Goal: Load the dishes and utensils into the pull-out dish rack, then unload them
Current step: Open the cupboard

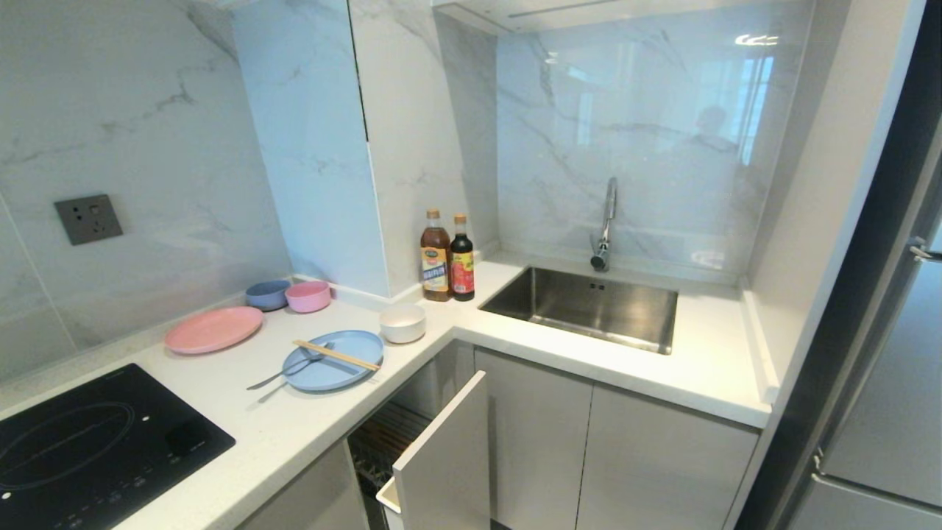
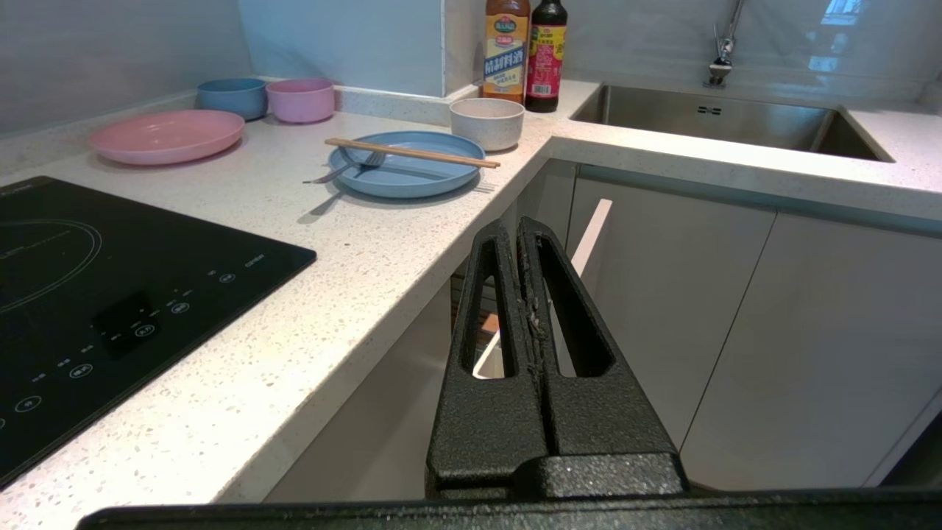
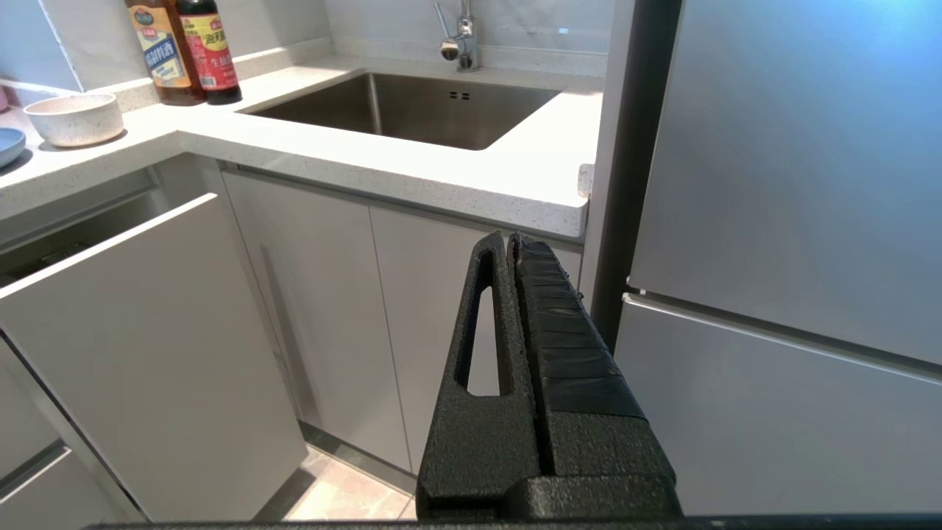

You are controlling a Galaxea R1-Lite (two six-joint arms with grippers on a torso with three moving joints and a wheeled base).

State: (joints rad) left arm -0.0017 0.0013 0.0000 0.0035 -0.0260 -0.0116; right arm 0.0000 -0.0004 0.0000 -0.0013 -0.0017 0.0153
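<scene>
Both my claws, left gripper (image 2: 524, 235) and right gripper (image 3: 511, 246), are pressed shut, empty, below the counter. Blue plate (image 1: 333, 359) carries fork (image 1: 288, 370) and chopsticks (image 1: 336, 355); bowl (image 1: 402, 322) beside it. Rack (image 1: 434, 456) stands out. Recommend lifting the chopsticks first.

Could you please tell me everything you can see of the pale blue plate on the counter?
The pale blue plate is round, wide and shallow, with a matte plastic-like look. It lies flat on the white speckled counter, near its front edge above the pulled-out rack. The light-wood chopsticks lie across its rim, and the grey fork rests head-in on it, handle out on the counter. The cream bowl stands close behind it.
</scene>
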